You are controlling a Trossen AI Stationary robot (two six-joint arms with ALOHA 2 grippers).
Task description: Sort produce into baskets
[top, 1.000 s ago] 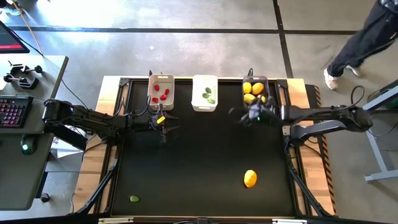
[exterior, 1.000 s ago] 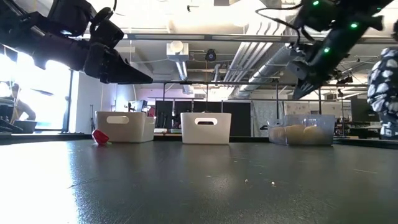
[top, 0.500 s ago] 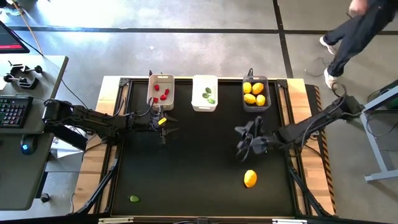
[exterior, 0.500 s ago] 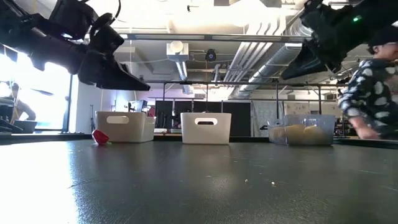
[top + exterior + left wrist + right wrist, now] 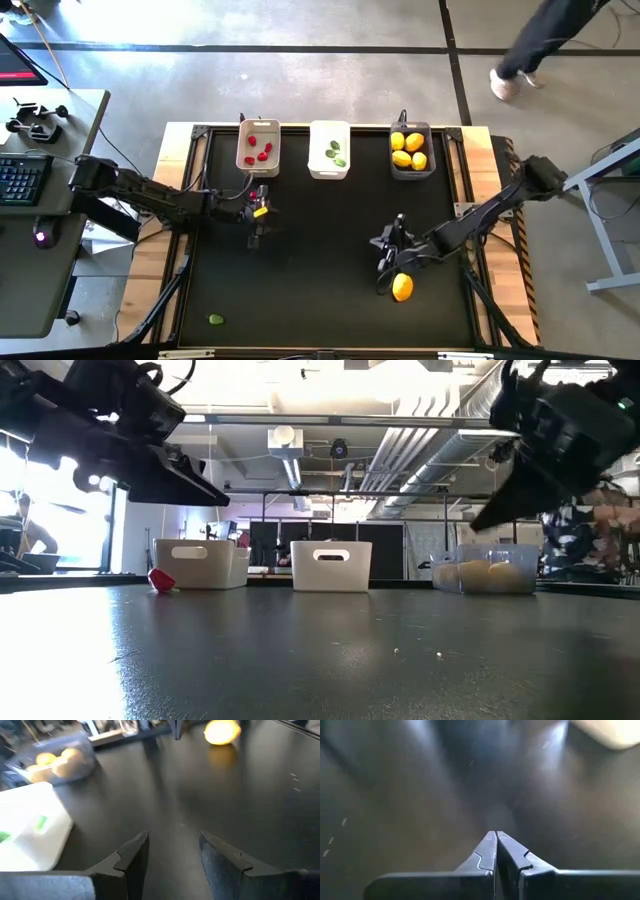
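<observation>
Lemon (image 5: 402, 288) beside right tool (image 5: 385, 262)

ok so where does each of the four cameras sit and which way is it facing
high: overhead, straight down on the table; both arms show.
low: table height, looking level at the three baskets; both arms overhead.
left wrist: on the left arm, past the open left gripper toward the loose yellow fruit.
right wrist: on the right arm, shut right gripper over bare tabletop.
shared: high and left wrist both show that fruit.

Three baskets (image 5: 329, 149) line my bench's (image 5: 320, 250) far edge. A fruit (image 5: 402, 288) lies near my right; a small piece (image 5: 216, 320) front-left.
</observation>
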